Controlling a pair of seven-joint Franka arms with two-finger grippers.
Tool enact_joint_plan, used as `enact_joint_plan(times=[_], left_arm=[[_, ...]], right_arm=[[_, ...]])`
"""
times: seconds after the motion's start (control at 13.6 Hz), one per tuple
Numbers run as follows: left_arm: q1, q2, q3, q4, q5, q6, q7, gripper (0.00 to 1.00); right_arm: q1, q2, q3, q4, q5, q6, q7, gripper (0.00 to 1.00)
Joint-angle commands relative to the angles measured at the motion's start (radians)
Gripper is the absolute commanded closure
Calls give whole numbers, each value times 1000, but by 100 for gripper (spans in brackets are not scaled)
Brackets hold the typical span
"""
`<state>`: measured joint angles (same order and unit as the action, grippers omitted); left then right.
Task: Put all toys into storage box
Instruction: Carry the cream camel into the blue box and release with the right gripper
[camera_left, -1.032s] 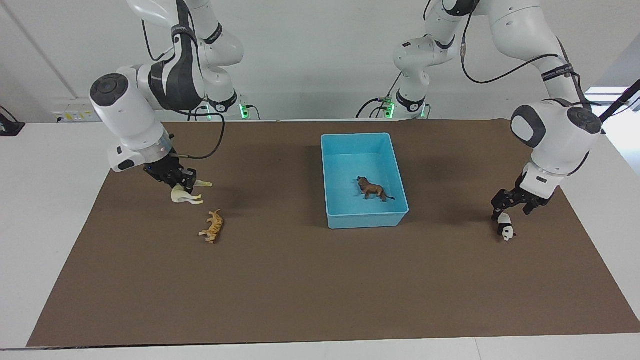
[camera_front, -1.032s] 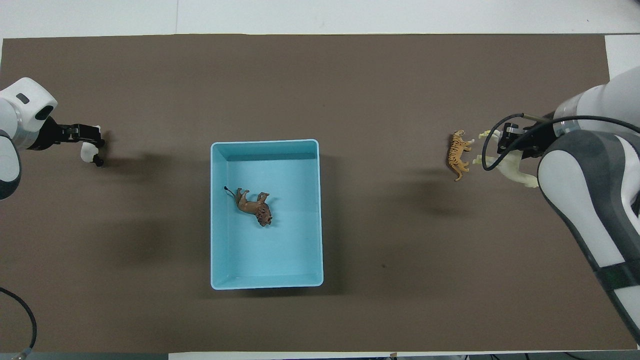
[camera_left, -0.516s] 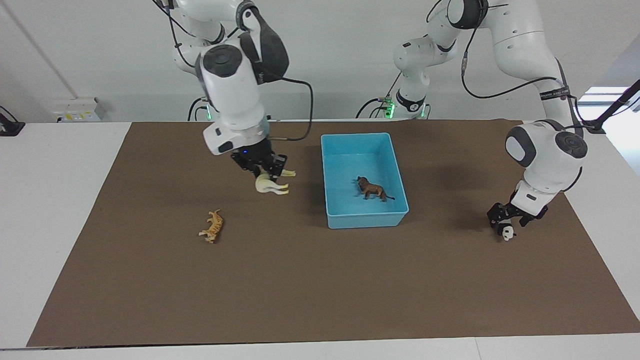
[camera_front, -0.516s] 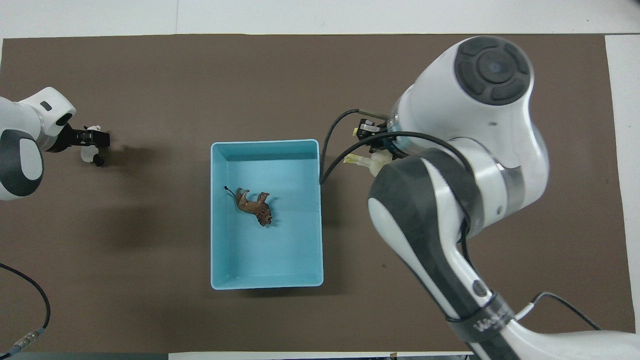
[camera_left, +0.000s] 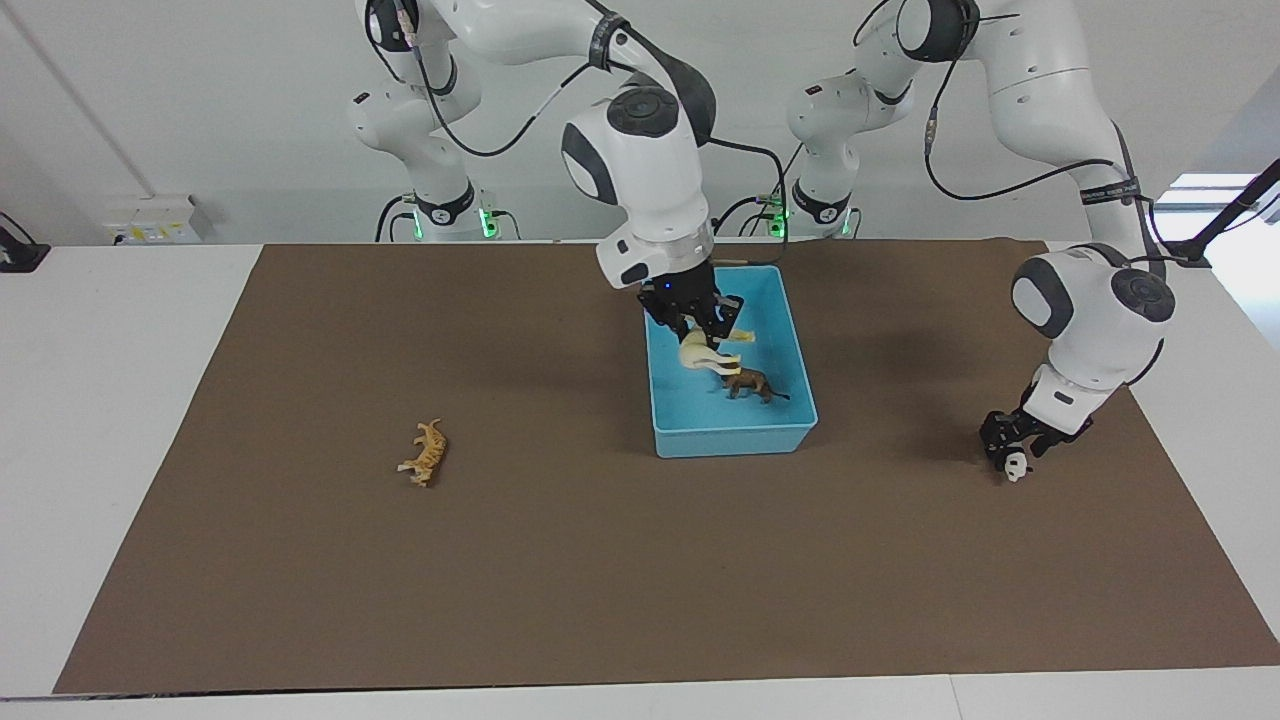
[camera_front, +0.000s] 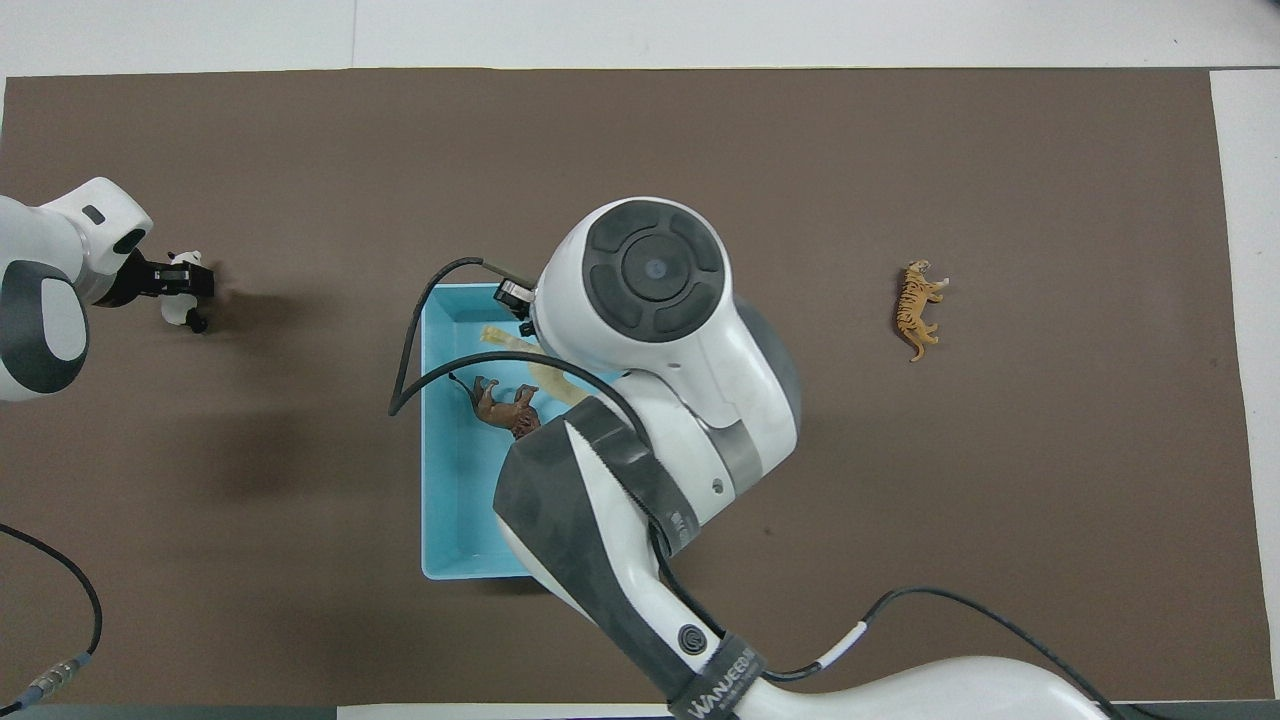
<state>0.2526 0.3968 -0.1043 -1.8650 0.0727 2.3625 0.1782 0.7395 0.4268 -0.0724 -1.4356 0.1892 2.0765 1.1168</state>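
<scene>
Right gripper (camera_left: 704, 324) has swung from the right arm's end of the worktop (camera_left: 600, 560) to over the storage box (camera_left: 670, 425), fingers clamped on the white horse (camera_left: 700, 352), just above the brown animal (camera_left: 750, 383) lying inside. Tiger (camera_left: 426, 453) lies toward the right arm's end. Left gripper (camera_left: 1010, 447) has dropped onto the panda (camera_left: 1017, 466) near the left arm's edge; can't tell if its fingers have closed.

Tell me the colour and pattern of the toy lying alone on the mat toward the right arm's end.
The tiger is orange with dark stripes, clearest in the overhead view.
</scene>
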Motion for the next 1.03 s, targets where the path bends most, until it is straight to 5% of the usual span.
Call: enact_joint_plan(times=[0.0,0.07,0.15,0.44,0.59,0.81,0.96], left_arm=[[13,0,-8,-28,18,27,3,60],[11,-1,-8,-28,18,20,0,77],[7,-1,-8,-25,13,12,-3,86],[-7,0,-8,45,-88,-89,-25,90],[-32,-13,-15,82,-105,-176,-95,90],[-137,-107,-18,87,-140,-276,-337,89],[-222,-174,-18,87,-154,-363,-498,89]], right_arm=[[3,53,-6,26,15,52,18,62],[-2,53,-6,20,15,48,18,26],[-5,53,-7,20,7,31,18,0],[-28,44,-26,33,-8,-48,14,0],[-119,4,-33,32,-7,-84,-64,0],[-257,-48,-36,21,-8,-196,-398,0],[-325,-51,-38,17,-10,-239,-437,0]])
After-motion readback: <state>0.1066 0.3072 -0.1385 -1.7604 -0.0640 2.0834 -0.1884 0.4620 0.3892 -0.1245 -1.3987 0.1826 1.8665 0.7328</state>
